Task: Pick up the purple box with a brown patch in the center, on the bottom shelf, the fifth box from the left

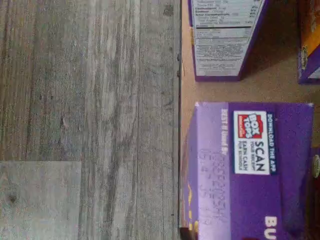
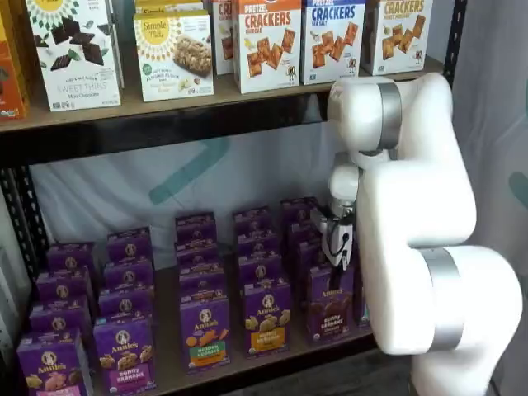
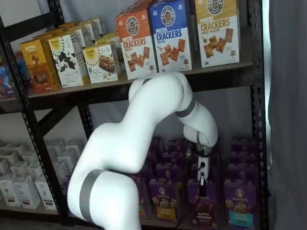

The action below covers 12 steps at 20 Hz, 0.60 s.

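I am looking at the purple box (image 2: 330, 312) standing upright at the front edge of the bottom shelf (image 2: 272, 356), with a cookie picture in dark brown on its face. In both shelf views it is sitting directly under the gripper (image 2: 342, 247), which is hanging just above its top; in the other shelf view the box (image 3: 205, 205) is partly hidden by the gripper (image 3: 202, 178). I am seeing the fingers only side-on against the dark rows behind, so I cannot tell whether they are parted or closed. The white arm (image 2: 412, 214) is filling the right of one shelf view. In the wrist view the box top (image 1: 260, 165) is lying beside the shelf's front lip, with grey plank flooring (image 1: 85, 115) beyond it.
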Each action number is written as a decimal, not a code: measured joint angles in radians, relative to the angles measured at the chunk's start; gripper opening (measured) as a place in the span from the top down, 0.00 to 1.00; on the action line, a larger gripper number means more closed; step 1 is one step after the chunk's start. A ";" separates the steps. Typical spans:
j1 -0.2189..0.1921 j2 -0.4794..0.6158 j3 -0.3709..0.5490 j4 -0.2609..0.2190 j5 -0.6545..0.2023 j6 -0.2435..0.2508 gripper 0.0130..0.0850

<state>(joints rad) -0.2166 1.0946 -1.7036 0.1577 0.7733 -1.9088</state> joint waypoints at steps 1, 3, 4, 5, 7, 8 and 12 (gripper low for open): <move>0.000 -0.005 0.010 -0.006 -0.007 0.004 0.78; 0.001 -0.014 0.027 -0.015 -0.019 0.012 0.78; 0.001 -0.019 0.034 -0.020 -0.018 0.015 0.78; 0.001 -0.024 0.040 -0.024 -0.014 0.019 0.78; -0.001 -0.035 0.048 -0.029 0.007 0.020 0.78; -0.002 -0.045 0.057 -0.035 0.027 0.023 0.78; -0.010 -0.115 0.148 -0.001 0.044 -0.016 0.78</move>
<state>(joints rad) -0.2261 0.9797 -1.5557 0.1572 0.8170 -1.9250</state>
